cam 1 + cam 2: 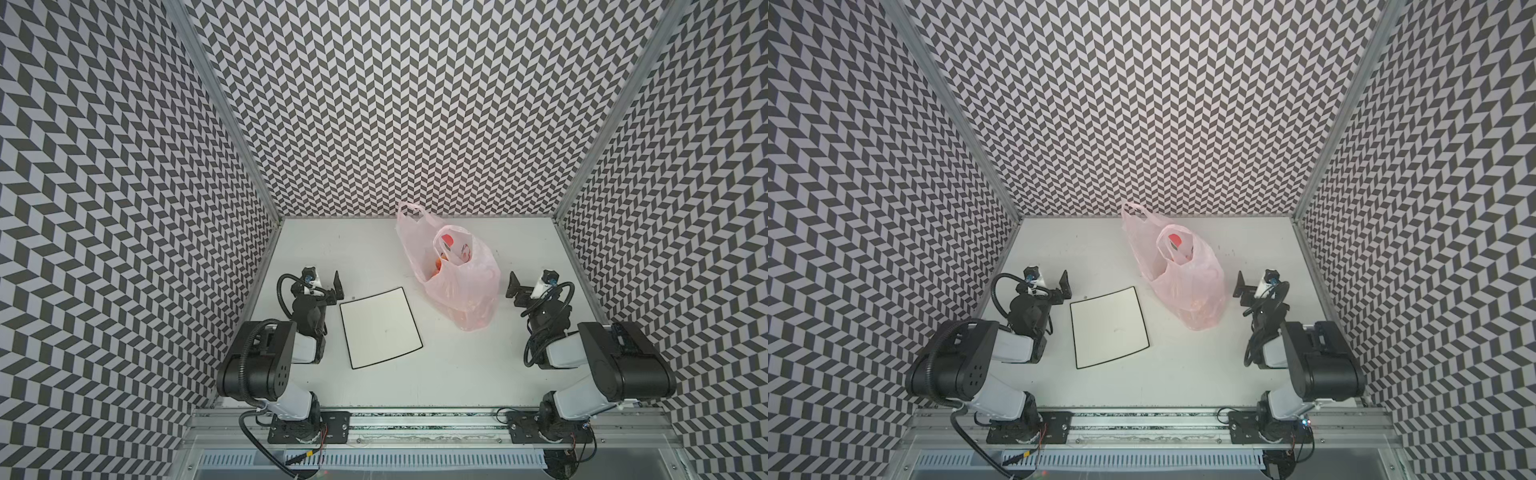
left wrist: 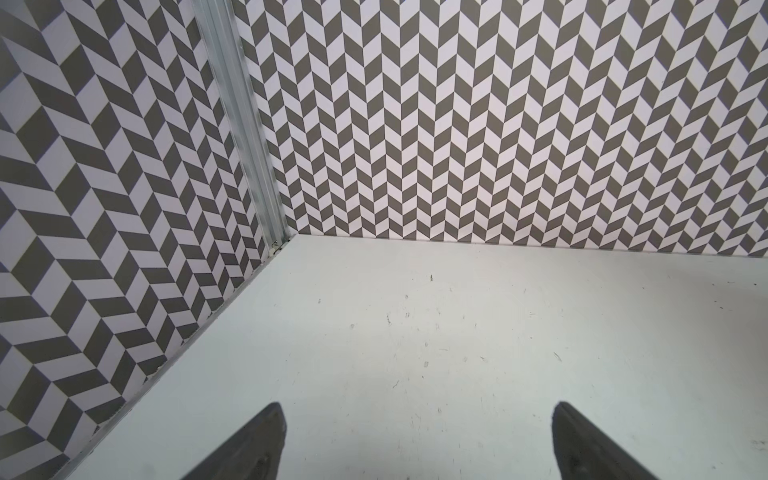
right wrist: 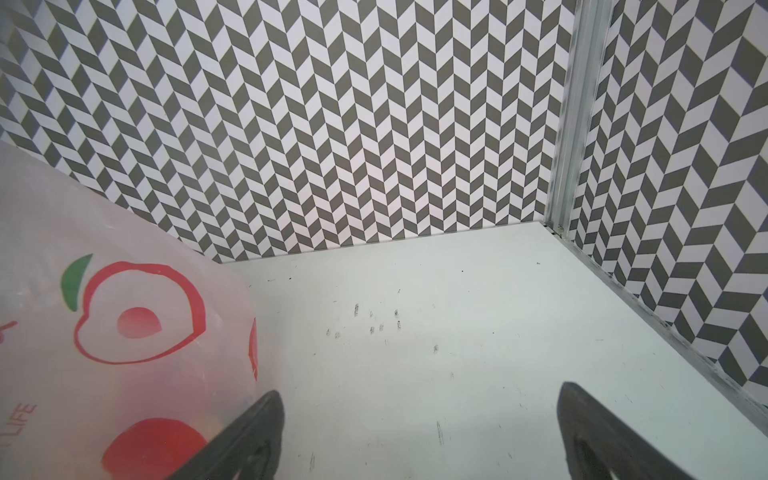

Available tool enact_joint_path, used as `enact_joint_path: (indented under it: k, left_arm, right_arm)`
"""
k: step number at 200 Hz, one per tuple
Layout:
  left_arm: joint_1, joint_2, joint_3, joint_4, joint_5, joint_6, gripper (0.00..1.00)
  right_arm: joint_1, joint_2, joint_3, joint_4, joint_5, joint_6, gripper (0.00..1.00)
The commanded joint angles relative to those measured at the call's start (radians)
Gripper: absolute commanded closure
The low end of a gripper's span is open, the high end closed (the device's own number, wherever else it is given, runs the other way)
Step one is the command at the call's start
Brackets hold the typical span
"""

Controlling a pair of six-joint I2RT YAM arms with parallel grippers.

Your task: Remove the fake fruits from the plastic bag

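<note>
we look down on a white table (image 1: 457, 374) enclosed by chevron-patterned walls (image 1: 395, 104). the plastic bag (image 1: 457, 286), pale pink and translucent, stands right of centre toward the back, with its handle loops up and its mouth open. the fake fruits (image 1: 437, 266) are inside it. we make out only orange-red shapes through the mouth and the thin plastic, not each fruit. a square white plate (image 1: 380, 328) with a black rim lies left of the bag, apart from it. the left gripper (image 2: 417, 409) sits by the plate's far left corner, jaws spread wide over the table, holding nothing. the right gripper (image 3: 419, 392) sits just right of the bag, jaws wide apart, gripping nothing.
</note>
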Motion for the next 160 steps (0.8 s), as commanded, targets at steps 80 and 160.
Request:
enact_joint_path:
  k: [80, 160]
  left_arm:
    - [0.002, -0.005, -0.006, 0.027, 0.006, 0.009, 0.00]
    - [0.004, -0.009, -0.008, 0.027, 0.008, 0.009, 0.00]
  right_arm:
    - [0.009, 0.010, 0.001, 0.060, 0.011, -0.014, 0.00]
    - [0.009, 0.013, -0.006, 0.073, 0.017, -0.007, 0.01]
